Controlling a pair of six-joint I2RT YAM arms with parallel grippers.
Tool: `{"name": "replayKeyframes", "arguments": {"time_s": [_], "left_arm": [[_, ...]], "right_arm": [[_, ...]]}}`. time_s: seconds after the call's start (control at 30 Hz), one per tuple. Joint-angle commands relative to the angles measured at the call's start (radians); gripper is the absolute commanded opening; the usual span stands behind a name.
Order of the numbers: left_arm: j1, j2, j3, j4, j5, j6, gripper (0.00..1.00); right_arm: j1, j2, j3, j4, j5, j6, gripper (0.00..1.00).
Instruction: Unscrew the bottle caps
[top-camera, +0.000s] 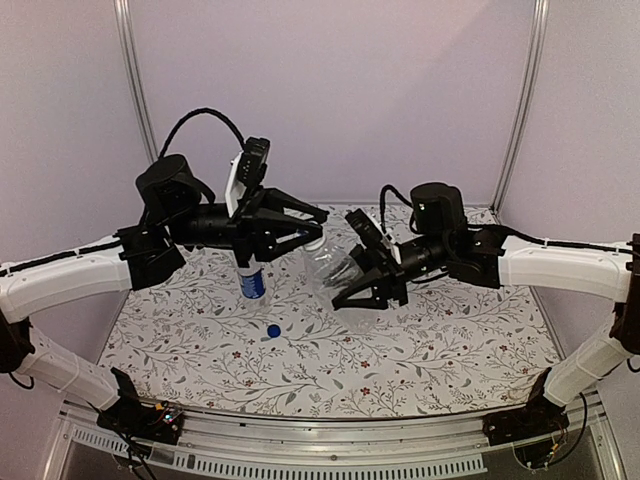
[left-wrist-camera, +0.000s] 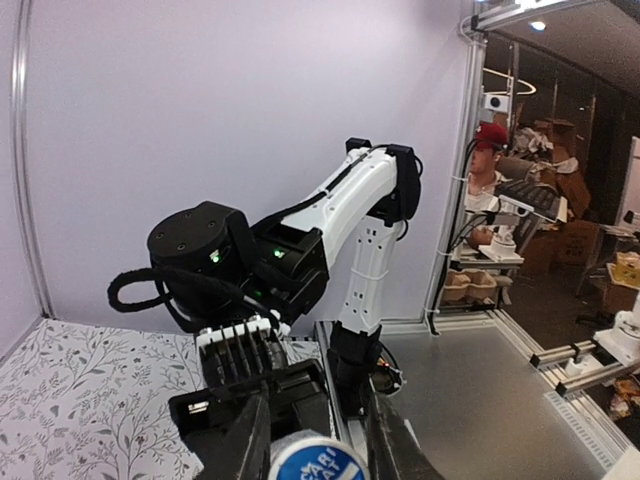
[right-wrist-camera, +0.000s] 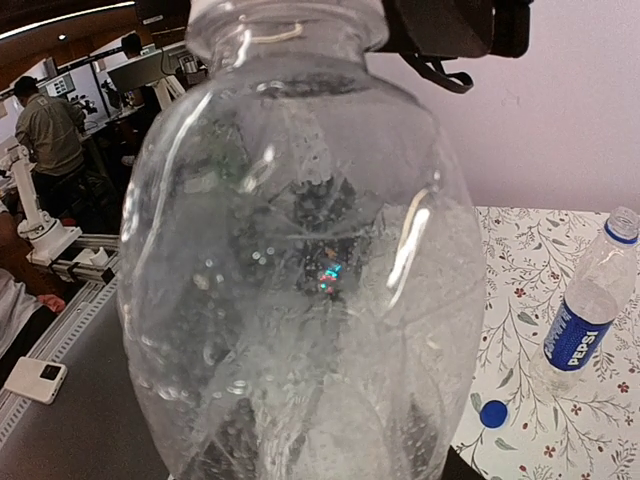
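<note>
My right gripper (top-camera: 348, 285) is shut on the plain clear bottle (top-camera: 326, 262) and holds it tilted above the table. The bottle fills the right wrist view (right-wrist-camera: 300, 260), and the dark fingers show dimly through it. My left gripper (top-camera: 316, 230) is shut on the whitish cap with a blue top (left-wrist-camera: 320, 463) at that bottle's neck, a finger (left-wrist-camera: 243, 440) on each side. The labelled bottle (top-camera: 252, 282) stands upright and uncapped on the table, also in the right wrist view (right-wrist-camera: 590, 310). The solid blue cap (top-camera: 273, 330) lies loose in front of it (right-wrist-camera: 492, 413).
The floral table mat (top-camera: 420, 350) spreads under both arms. Purple walls with metal posts (top-camera: 135, 80) close in the back and sides. An aluminium rail (top-camera: 330, 430) runs along the near edge.
</note>
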Motion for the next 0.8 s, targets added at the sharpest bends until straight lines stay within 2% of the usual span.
{"name": "replayKeyframes", "arguments": {"time_s": [0.0,0.13,0.23,0.33,0.37,0.47,0.63,0.77], "left_arm": [[0.004,-0.051,-0.028,-0.024,-0.161,-0.048,0.00],[-0.014,-0.076,-0.024,-0.086,-0.510,-0.171,0.00],[-0.054,-0.078,0.003,-0.180,-0.752,-0.260,0.00],[-0.088,-0.070,0.030,-0.246,-0.890,-0.307,0.00],[-0.098,-0.067,0.033,-0.250,-0.916,-0.315,0.00],[-0.115,-0.061,0.040,-0.253,-0.951,-0.330,0.08],[-0.116,-0.063,0.049,-0.257,-0.941,-0.318,0.22],[-0.115,-0.072,0.041,-0.225,-0.889,-0.261,0.41]], "right_arm": [[-0.016,-0.033,0.014,0.007,0.238,0.034,0.25],[-0.022,-0.047,0.005,0.007,0.419,0.033,0.25],[-0.022,-0.047,0.002,0.015,0.494,0.027,0.25],[-0.022,-0.040,0.001,0.017,0.531,0.014,0.25],[-0.022,-0.037,0.002,0.016,0.538,0.011,0.26],[-0.022,-0.027,0.002,0.016,0.536,0.008,0.25],[-0.022,-0.030,-0.006,0.016,0.509,0.006,0.25],[-0.022,-0.029,-0.008,0.016,0.462,0.002,0.25]]}}
